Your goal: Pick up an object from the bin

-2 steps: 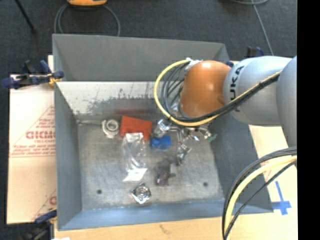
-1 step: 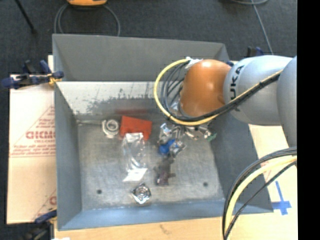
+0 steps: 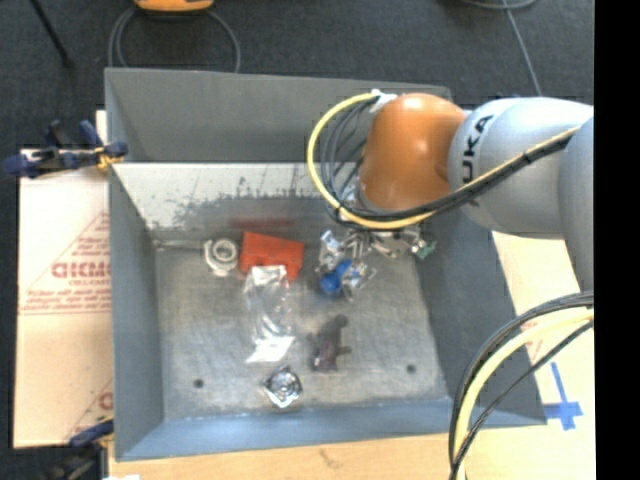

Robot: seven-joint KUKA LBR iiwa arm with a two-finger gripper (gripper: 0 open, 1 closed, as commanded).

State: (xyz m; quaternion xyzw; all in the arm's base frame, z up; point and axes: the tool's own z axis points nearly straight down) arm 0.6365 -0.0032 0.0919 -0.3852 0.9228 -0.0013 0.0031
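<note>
Tool sits low over one small blue object, centre-right of the bin; I can't tell its grip state. Counted alongside: one red block, one white ring, one clear wrapper, one dark figure, one silver piece.

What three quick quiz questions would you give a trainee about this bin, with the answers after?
1. True or false: the red block lies right beside the white ring.
2. What lies between the red block and the shiny crumpled piece?
3. Which is closest to the gripper: A the white ring, B the small blue thing, C the shiny crumpled piece?
Key: 1 true. 2 the clear plastic wrapper. 3 B.
</note>
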